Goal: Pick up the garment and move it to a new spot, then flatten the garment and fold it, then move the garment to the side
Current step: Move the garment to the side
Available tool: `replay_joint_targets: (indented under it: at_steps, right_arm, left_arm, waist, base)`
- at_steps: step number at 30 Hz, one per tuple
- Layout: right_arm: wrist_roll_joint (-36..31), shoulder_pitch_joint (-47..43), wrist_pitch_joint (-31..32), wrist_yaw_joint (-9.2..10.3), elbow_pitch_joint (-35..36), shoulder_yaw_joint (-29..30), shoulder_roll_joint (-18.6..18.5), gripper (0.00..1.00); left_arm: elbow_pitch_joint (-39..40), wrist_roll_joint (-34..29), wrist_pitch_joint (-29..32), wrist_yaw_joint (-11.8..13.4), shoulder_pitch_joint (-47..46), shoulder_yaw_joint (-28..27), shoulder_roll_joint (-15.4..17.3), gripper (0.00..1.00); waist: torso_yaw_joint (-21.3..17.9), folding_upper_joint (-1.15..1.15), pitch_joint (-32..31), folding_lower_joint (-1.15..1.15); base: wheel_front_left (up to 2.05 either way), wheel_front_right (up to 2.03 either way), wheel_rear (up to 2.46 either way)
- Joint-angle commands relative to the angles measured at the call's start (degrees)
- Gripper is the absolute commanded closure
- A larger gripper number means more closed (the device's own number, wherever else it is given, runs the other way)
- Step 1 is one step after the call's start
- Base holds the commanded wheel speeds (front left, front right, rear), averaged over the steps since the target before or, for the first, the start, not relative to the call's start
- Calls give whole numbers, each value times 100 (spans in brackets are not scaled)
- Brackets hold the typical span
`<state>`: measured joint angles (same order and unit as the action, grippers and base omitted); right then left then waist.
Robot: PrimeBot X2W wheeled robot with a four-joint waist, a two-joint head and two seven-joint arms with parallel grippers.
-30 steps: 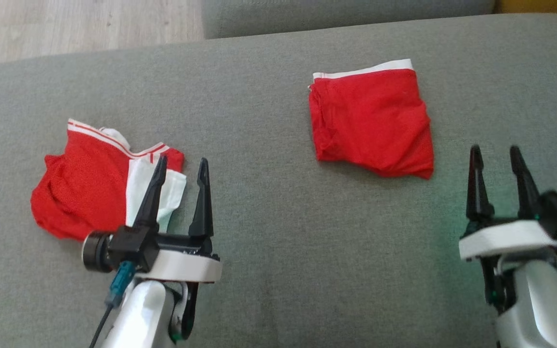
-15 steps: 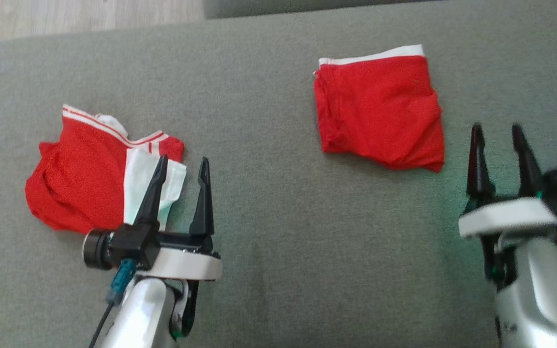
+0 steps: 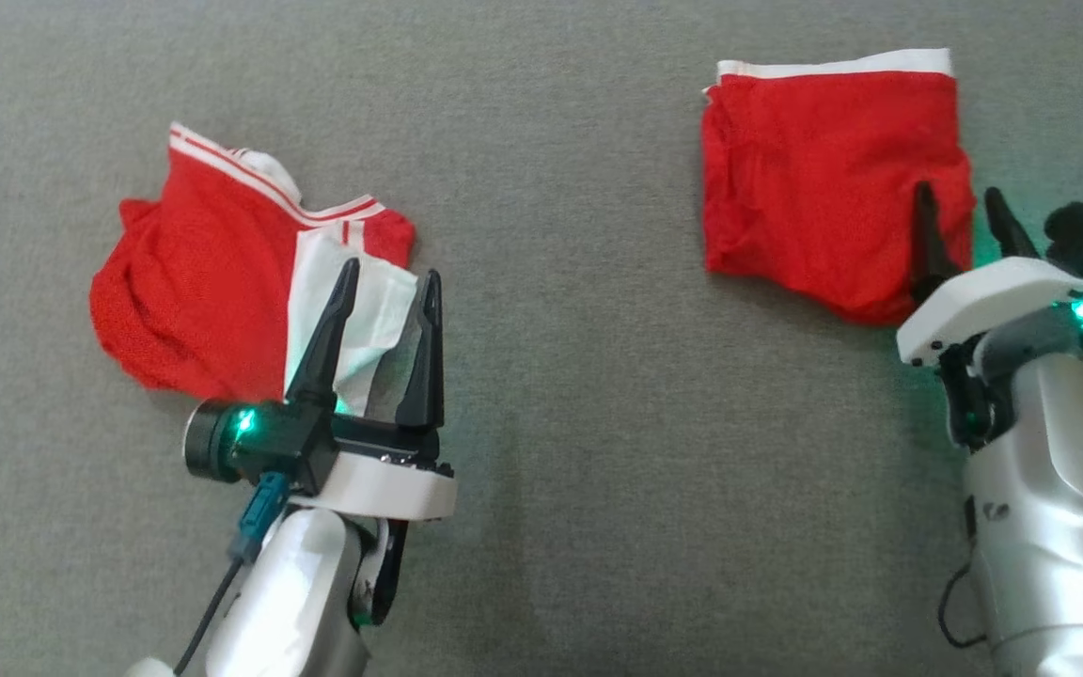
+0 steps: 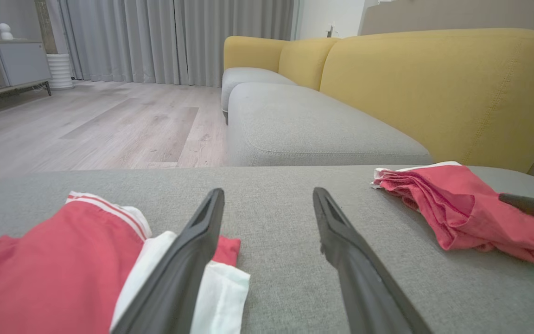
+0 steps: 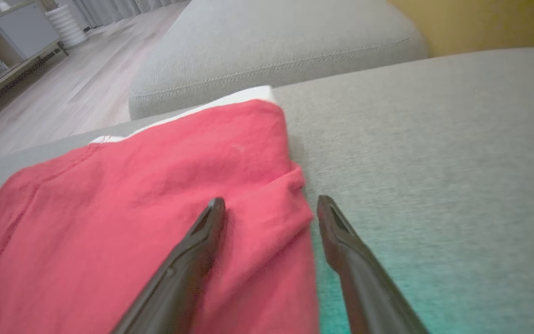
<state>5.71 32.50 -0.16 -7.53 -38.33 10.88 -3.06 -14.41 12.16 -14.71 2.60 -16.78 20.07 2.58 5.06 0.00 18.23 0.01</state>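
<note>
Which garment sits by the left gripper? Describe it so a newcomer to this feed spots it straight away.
Both garments lie on the big grey sofa cushion. On its left side, by the left gripper, lies the crumpled red garment. Unlike the neatly folded red garment on the right, it shows a white panel and striped red-and-white trim.

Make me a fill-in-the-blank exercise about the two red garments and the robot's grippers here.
1. The crumpled red garment with white stripes lies on the robot's ____ side.
2. The folded red fabric garment has a ____ band along its far edge.
3. The left gripper and right gripper both have jaws standing ____.
4. Both garments rest on a fabric cushion coloured ____.
Missing words: left; white; open; grey.
</note>
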Motion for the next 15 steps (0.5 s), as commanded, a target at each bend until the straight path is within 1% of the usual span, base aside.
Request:
replay_joint_targets:
  at_steps: [1, 8, 9, 11, 12, 15]
  right_arm:
    - [-32, 218, 33, 4, 32, -159, -6, 0]
    - [-74, 513, 393, 4, -833, -333, -159, 0]
    - [-68, 548, 443, 4, -940, -365, -184, 3]
    - [-45, 619, 487, 4, -1107, -456, -225, 82]
    - [-34, 649, 488, 4, -1169, -526, -246, 100]
    - [0, 707, 441, 4, -1250, -685, -301, 100]
  left_arm:
    - [164, 67, -29, 53, -195, -127, 30, 0]
    - [166, 70, -29, 76, -212, -107, 30, 0]
    - [166, 71, -29, 79, -218, -112, 30, 0]
    - [174, 68, -29, 85, -227, -119, 30, 0]
    - [175, 66, -29, 87, -228, -126, 30, 0]
    - [170, 62, -29, 90, -223, -140, 30, 0]
  waist:
    - [68, 0, 58, -1]
    - [110, 0, 91, -1]
    - [108, 0, 88, -1]
    - [93, 0, 73, -1]
    - [79, 0, 58, -1]
    - [46, 0, 27, -1]
  base:
    - [0, 0, 0]
    - [0, 0, 0]
    - [0, 0, 0]
    - [0, 0, 0]
    - [0, 0, 0]
    - [0, 0, 0]
